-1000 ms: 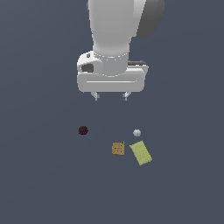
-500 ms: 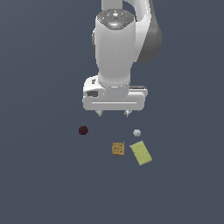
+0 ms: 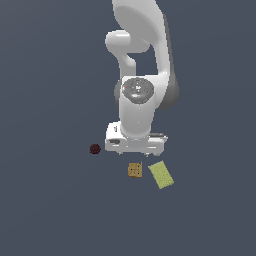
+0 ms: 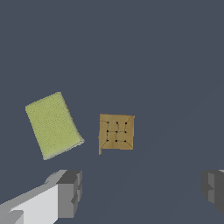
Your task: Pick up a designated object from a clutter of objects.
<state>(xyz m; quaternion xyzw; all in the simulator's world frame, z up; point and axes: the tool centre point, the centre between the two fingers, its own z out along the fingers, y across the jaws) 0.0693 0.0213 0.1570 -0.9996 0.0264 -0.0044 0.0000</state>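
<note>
The orange-brown box [image 4: 116, 132] is a flat, squarish piece with a grid of dark lines and dots printed on its face. Its surface looks matte, like cardboard, and one corner ends in a small ragged tab. Beside it lies the yellow-green slab [image 4: 53, 125], a larger rectangle with fairly sharp corners and a fine, grainy weave, turned at an angle to the box. The two are near each other but do not touch. Off to the exterior view's left of the gripper sits the small dark red ball [image 3: 95, 148], round and dull, well apart from the box. All rest on a plain slate-grey floor [image 3: 50, 210].

Compared with half a second ago, the arm has come down much closer to the floor, and its upper links now show in the exterior view. The tiny white ball seen earlier near the slab is now hidden behind the hand.

The white Panda arm [image 3: 140, 65] folds over so its wrist points straight down. The gripper [image 4: 142, 188] hangs well above the floor with its jaws spread wide and holding nothing. In the wrist view the grey fingers [image 4: 70, 192] stand far apart, and the box lies just ahead of the gap between them, not yet between the pads.
</note>
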